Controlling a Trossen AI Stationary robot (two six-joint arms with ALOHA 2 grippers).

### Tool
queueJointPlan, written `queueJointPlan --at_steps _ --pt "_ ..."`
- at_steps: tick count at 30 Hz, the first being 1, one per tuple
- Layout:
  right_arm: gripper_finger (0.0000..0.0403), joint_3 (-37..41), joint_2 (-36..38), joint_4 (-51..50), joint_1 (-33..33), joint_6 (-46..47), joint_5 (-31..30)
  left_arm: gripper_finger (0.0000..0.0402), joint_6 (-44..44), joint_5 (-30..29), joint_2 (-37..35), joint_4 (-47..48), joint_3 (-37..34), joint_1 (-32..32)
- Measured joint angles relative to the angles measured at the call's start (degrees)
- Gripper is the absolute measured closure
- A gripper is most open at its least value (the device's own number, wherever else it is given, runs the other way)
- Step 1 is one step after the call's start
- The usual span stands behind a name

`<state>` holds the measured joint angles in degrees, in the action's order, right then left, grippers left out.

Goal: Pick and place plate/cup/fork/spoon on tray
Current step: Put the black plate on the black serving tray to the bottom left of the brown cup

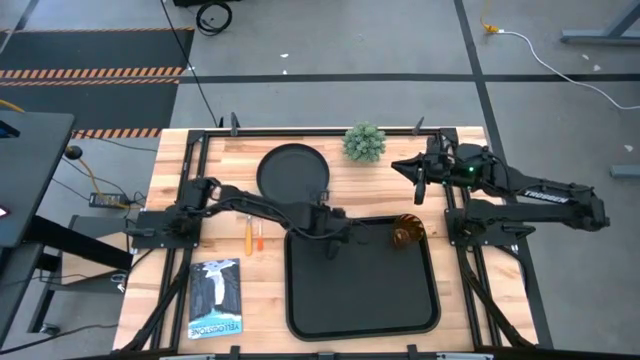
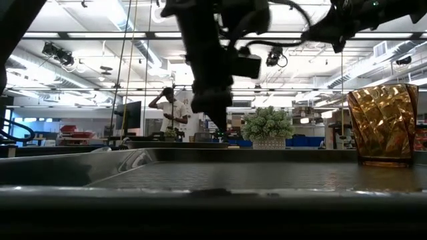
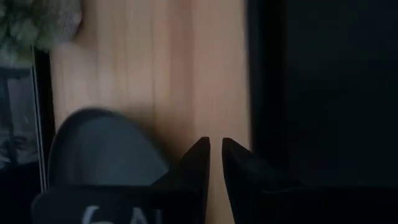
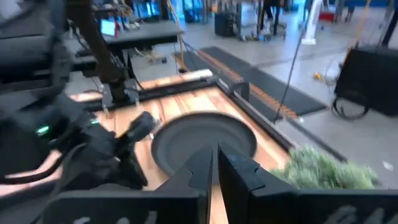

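While the left pincer (image 1: pixel 330 243) hangs over the tray's (image 1: pixel 362 320) far-left corner, fingers nearly shut on nothing, the cup (image 1: pixel 405 233) already sits upright in the tray's far-right corner. Plate (image 1: pixel 292 172), fork (image 1: pixel 248 232) and spoon (image 1: pixel 259 237) are on the bench (image 1: pixel 260 290) (cutlery lying left of the tray). Right pincer (image 1: pixel 420 185) moves beside the potted plant (image 1: pixel 364 143), also nearly closed and empty.
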<state>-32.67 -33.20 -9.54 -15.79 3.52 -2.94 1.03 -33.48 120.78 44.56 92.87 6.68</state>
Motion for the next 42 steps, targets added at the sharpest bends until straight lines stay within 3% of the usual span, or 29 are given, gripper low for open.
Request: queueJointPlan --at_steps 5,13,29,42 --pt "0.0373 0.0 -2.1 2.8 3.5 -1.8 -0.1 0.0351 -2.4 0.2 -7.3 -10.0 -8.1 -2.4" --pt "0.0373 0.0 -6.3 6.2 7.5 -4.9 -0.5 0.0351 -5.4 6.7 -15.7 -25.6 -17.7 -6.7" --pt "0.0373 0.0 -14.9 10.3 17.9 -4.7 1.1 0.0351 -12.3 8.5 -29.2 -35.1 -36.6 -10.4" --pt "0.0373 0.0 -21.8 14.5 26.2 -9.1 -11.8 0.0351 -19.9 9.1 -37.8 -41.1 -47.9 -15.3"
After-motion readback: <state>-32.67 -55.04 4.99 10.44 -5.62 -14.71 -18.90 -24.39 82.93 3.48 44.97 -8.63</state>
